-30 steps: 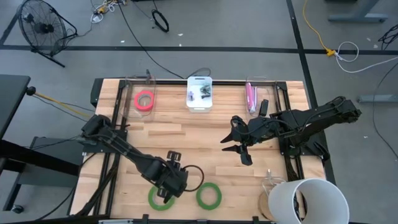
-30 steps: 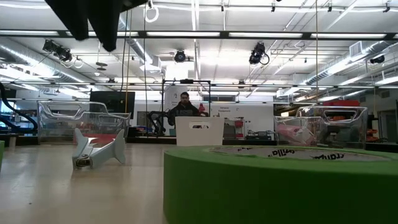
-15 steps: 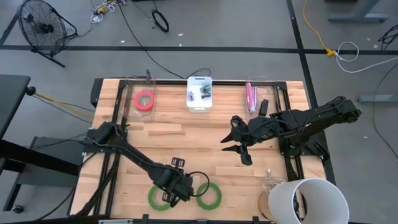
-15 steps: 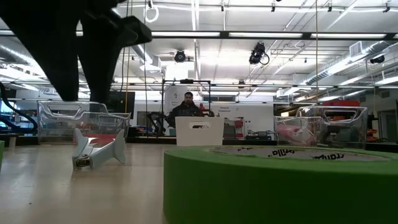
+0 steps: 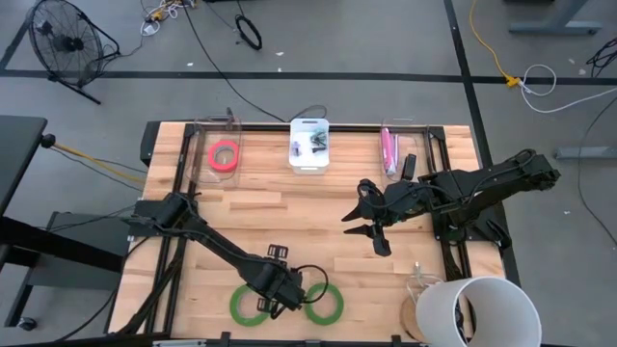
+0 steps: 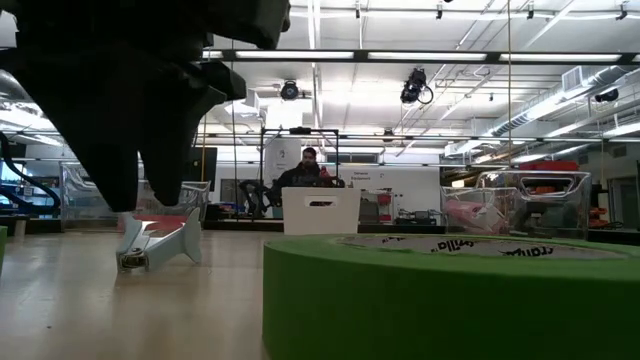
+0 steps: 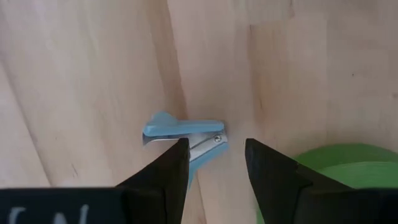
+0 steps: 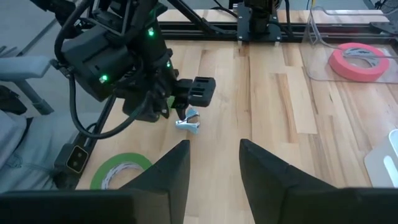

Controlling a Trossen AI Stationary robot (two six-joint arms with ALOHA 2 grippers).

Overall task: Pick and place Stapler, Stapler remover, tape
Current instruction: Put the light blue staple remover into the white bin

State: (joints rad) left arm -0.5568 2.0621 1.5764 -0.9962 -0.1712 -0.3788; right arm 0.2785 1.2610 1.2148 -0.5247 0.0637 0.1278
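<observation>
We see the left gripper (image 5: 286,300) low over the near edge of the table, between two green tape rolls (image 5: 249,306), its fingers (image 7: 163,176) parted just above the blue staple remover (image 7: 185,132). The right gripper (image 5: 366,231), fingers apart and empty, hangs mid-table on the right. The pink tape (image 5: 224,154) lies in the far left tray.

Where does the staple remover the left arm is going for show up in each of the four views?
High view: not visible; the left gripper, between the two green tape rolls, covers that spot.
Low view: staple remover on the table at left, below the dark gripper.
Left wrist view: blue staple remover just ahead of the open fingers.
Right wrist view: staple remover under the left gripper.
Shared landmark: the green tape.
</observation>
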